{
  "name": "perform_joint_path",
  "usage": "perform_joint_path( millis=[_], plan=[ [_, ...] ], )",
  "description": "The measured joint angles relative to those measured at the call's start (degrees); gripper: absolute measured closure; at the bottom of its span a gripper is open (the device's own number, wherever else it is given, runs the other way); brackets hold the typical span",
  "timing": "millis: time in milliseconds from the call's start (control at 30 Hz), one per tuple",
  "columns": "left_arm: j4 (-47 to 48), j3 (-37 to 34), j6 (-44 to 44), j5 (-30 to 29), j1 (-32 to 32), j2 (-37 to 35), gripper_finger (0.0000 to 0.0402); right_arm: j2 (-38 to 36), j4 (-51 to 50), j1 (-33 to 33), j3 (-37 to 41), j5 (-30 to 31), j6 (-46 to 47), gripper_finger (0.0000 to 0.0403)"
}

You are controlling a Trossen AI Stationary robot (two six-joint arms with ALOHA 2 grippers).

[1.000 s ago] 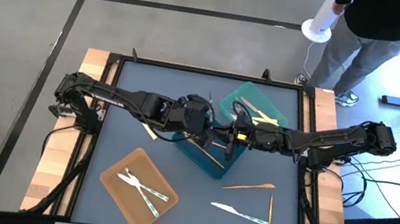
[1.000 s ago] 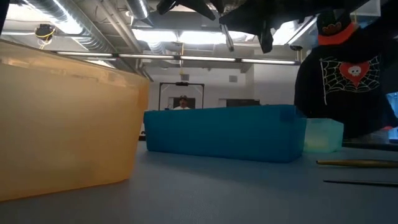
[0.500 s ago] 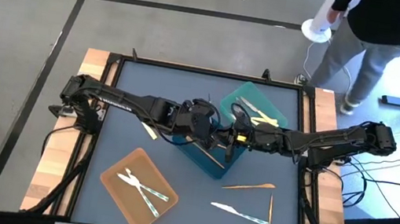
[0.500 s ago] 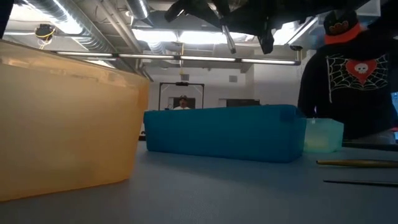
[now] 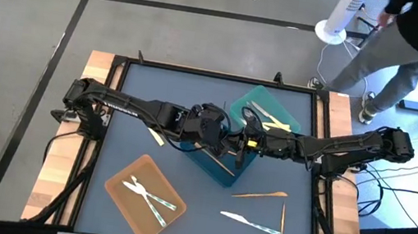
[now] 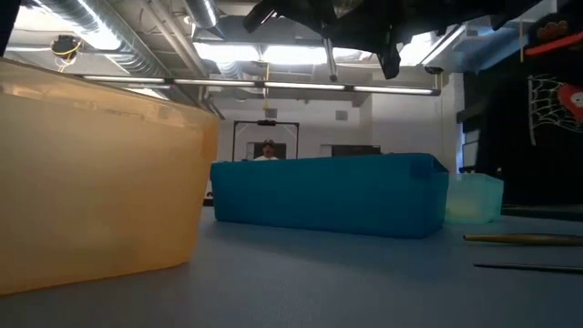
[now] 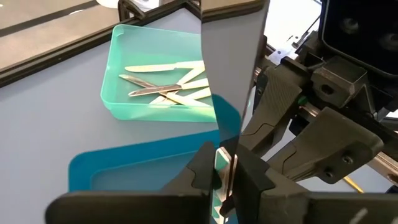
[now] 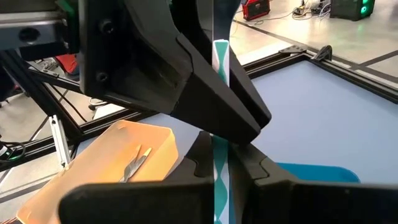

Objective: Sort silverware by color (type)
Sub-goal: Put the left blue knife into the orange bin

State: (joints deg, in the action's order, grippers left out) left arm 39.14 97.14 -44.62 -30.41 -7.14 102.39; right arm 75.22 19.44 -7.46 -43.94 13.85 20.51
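A silvery knife with a teal-and-white patterned handle (image 8: pixel 220 68) hangs in the air above the blue tray (image 5: pixel 216 166). My left gripper (image 7: pixel 225 171) and my right gripper (image 8: pixel 219 158) meet at it from opposite sides, both shut on it. Its broad blade (image 7: pixel 233 56) rises close before the left wrist camera. The teal tray (image 5: pixel 269 118) holds several pale pieces. The orange tray (image 5: pixel 145 195) holds silvery ones. A second teal-handled knife (image 5: pixel 250 222), two orange pieces (image 5: pixel 259 195) and a yellow piece (image 5: pixel 156 136) lie flat on the table. My left gripper pinches the knife's patterned handle (image 7: pixel 222 167) between its two fingers, which slant down from the table's left. The blade stands up past the fingers, and the knife is clear of the tray. My right gripper pinches the same handle (image 8: pixel 219 149) between its two fingers, coming nearly level from the table's right. The handle runs on from there into the left gripper's fingers (image 8: pixel 205 93).
The blue tray's wall (image 6: pixel 328 196) and the orange tray's wall (image 6: pixel 100 173) stand tall in the low view. A person walks beyond the table's far right corner (image 5: pixel 403 38). There is bare tabletop at the near middle and the far left.
My left gripper has gone a little down and toward the table's right, up against my right gripper above the blue tray. The person at the far right has walked farther right.
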Motion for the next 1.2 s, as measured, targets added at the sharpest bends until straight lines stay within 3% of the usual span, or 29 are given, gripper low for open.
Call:
perform_joint_path(
  millis=[267,600,767,967,1200],
  plan=[
    [0.14,0.0,0.17,0.16,-0.04,0.04,0.0378,0.0,-0.19,0.02,0.0,-1.99,-1.28,0.039],
    [2.04,0.0,0.39,-0.03,0.0,-0.55,0.0378,0.0,-0.22,-0.02,-0.04,-4.08,-1.44,0.028],
    [4.11,-0.02,-1.92,0.4,-0.59,-3.65,0.0378,-0.07,-2.12,-0.07,-0.09,-4.33,-1.47,0.0253],
    [10.56,-0.01,-13.05,4.81,-3.63,-6.51,0.0378,-0.07,-5.62,-0.04,-0.09,-3.93,-1.51,0.0252],
    [19.16,0.0,-32.71,5.27,-12.37,-6.88,0.0378,-0.13,-6.54,-0.01,-0.09,-3.92,-1.8,0.0253]
  ],
)
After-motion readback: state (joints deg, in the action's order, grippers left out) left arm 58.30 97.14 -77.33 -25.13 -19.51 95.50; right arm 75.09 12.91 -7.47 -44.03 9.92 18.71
